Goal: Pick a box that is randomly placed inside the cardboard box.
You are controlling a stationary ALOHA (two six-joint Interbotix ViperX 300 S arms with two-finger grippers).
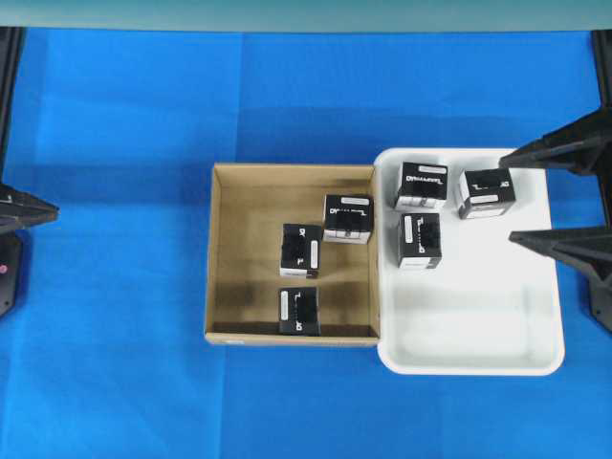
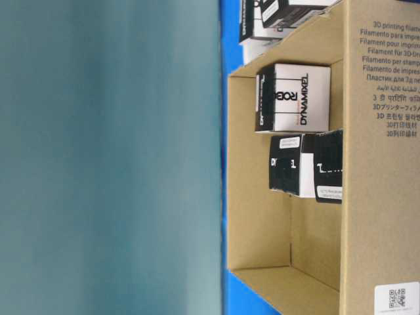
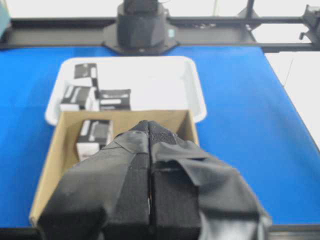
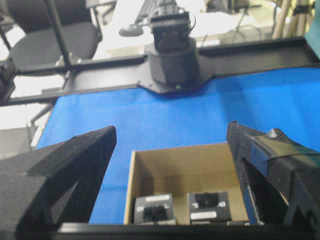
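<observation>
From my seat, the box sits inside the cardboard box, near its far right corner, with 2 lettered cartons nearer the front. My right pincer hangs over the white tray, jaws wide apart and empty, so the box lies to its left. The left pincer is pressed together, farther off. Its label strip seems to run left-right, though that's blurry.

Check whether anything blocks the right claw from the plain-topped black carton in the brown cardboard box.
Nothing covers the small black carton with the white label strip. The open right claw hangs over the white plastic tray, where three black cartons sit. A lettered black carton crowds its lower-left corner.
</observation>
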